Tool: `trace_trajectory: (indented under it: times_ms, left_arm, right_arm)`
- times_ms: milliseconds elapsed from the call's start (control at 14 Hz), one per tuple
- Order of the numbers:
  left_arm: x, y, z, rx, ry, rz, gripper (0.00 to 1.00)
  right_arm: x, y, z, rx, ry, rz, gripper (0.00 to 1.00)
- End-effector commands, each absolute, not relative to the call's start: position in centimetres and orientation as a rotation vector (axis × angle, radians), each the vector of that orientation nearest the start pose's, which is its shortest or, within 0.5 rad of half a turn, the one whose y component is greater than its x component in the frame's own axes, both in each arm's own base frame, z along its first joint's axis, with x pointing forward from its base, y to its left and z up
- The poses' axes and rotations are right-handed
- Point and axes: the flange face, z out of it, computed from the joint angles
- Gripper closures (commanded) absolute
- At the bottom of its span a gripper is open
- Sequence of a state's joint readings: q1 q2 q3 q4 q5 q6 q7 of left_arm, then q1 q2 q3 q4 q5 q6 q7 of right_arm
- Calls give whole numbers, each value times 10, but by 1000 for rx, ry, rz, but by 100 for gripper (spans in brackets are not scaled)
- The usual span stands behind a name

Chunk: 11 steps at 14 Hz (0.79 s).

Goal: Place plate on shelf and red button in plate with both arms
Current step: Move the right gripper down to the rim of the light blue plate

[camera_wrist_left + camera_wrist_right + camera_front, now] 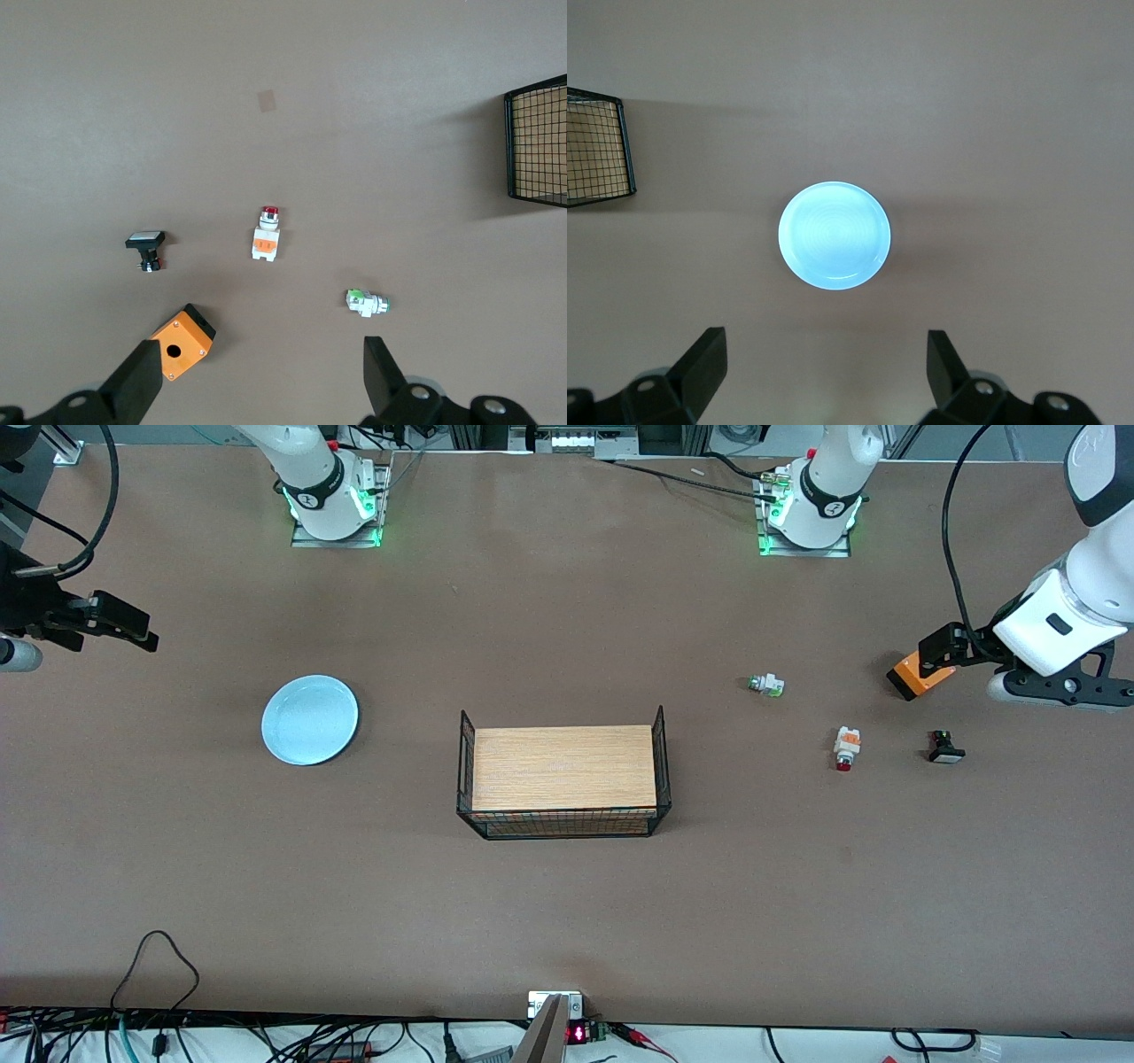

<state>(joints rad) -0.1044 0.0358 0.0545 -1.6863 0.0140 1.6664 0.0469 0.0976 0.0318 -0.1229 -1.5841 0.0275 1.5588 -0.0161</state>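
Front view shows the tiny white red button (846, 747) lying flat on the table (567, 903) toward the left arm's end, its red cap pointing at the camera. The left gripper (264, 370) hangs above it, jaws spread. The round pale-blue plate (834, 235) sits under the right gripper (826, 363), jaws spread too.

The plate (834, 235) looks smooth and glossy. The basket (660, 753) is thin black wire mesh around a pale wood-grain base. The table (549, 921) is matt brown. The red button (266, 236) looks plastic.
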Motion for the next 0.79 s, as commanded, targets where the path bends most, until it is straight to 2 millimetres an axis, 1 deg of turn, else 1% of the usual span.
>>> trace_trajectory:
  times_ms: [0, 143, 214, 429, 571, 714]
  left_arm:
    - [562, -27, 560, -3121, 144, 86, 0]
    - [562, -27, 560, -3121, 144, 79, 0]
    - [564, -27, 557, -3119, 147, 86, 0]
    - [564, -27, 557, -3118, 147, 86, 0]
    - [564, -27, 557, -3119, 145, 86, 0]
    - [564, -27, 557, -3118, 147, 86, 0]
  right_arm:
    - [552, -9, 606, -3128, 0, 84, 0]
    - [555, -4, 602, -3130, -12, 93, 0]
    - [559, -1, 594, -3130, -19, 110, 0]
    - [573, 4, 565, -3133, -25, 175, 0]
    - [589, 2, 544, -3143, -21, 158, 0]
    - [606, 5, 515, -3154, -10, 148, 0]
